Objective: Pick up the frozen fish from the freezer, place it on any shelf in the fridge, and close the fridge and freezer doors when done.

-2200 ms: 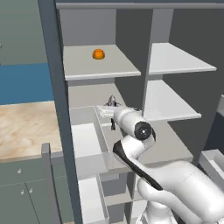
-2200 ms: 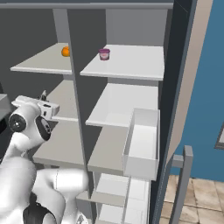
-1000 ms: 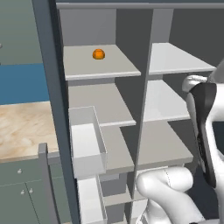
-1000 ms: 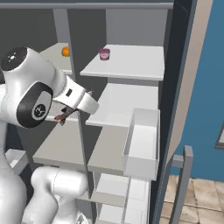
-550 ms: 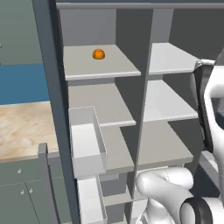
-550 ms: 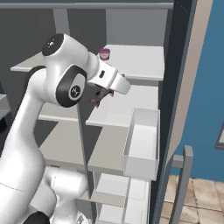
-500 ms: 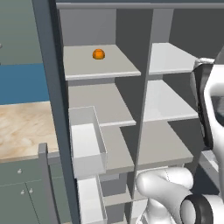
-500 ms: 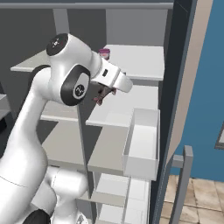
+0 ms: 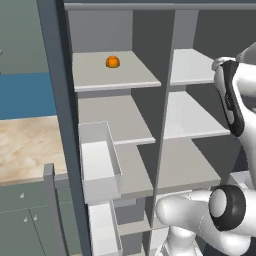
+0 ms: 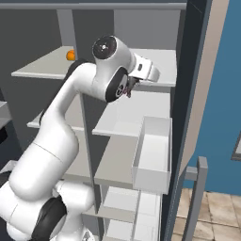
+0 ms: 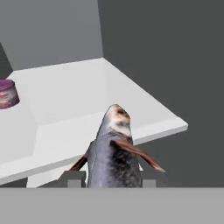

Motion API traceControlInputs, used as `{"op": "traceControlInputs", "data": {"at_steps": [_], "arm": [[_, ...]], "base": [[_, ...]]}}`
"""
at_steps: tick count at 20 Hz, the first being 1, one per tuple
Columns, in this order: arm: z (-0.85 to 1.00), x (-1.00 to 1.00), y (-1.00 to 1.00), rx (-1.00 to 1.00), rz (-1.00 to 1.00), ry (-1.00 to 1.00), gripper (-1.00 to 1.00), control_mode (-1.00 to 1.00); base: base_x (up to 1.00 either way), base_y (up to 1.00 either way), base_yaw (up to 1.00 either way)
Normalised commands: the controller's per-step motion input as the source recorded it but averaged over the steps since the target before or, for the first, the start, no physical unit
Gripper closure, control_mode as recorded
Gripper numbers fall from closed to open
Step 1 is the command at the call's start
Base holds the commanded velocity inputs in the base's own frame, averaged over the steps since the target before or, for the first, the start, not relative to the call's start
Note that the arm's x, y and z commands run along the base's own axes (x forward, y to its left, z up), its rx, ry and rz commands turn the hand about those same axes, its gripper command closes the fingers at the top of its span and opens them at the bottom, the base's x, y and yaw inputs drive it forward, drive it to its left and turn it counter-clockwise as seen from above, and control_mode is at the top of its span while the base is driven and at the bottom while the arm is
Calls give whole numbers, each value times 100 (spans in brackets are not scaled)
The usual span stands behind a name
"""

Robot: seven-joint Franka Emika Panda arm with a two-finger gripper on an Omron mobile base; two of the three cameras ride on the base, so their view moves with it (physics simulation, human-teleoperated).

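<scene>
My gripper [image 11: 111, 178] is shut on the frozen fish [image 11: 113, 146], a grey body with brown fins, head pointing away from the hand. Just beyond it lies a white shelf [image 11: 83, 98] of the fridge, its front edge level with the fish. In the right base view the gripper [image 10: 128, 90] hangs in front of the upper fridge shelf [image 10: 162, 63], with the fish a small dark shape between the fingers. The freezer [image 9: 112, 120] is the narrower left half, and its door [image 9: 54, 125] stands open. The fridge door [image 10: 190, 108] stands open too.
A small purple-pink item [image 11: 7, 93] stands on the same shelf, left of the fish. A round orange item [image 9: 112, 62] sits on the top freezer shelf. Clear door bins [image 9: 100, 167] [image 10: 153, 155] jut out beside the shelves. A wooden counter [image 9: 25, 150] lies to the left.
The arm has swung up and to the right, from the freezer's second shelf to the front of the upper fridge shelf, with the fish still in the gripper.
</scene>
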Motion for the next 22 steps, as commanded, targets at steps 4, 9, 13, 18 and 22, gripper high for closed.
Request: {"op": "traceControlInputs", "data": {"at_steps": [4, 9, 13, 18, 22], "arm": [[11, 100, -12, 0, 14, 1, 100, -100], [0, 100, 0, -3, 7, 1, 100, -100], [0, 100, 0, -5, 3, 3, 100, -100], [0, 100, 0, -6, 1, 9, -100, -100], [0, 100, 6, -10, 0, 6, -100, -100]], "base": [[0, 0, 0], [0, 0, 0], [0, 0, 0], [0, 0, 0], [0, 0, 0]]}}
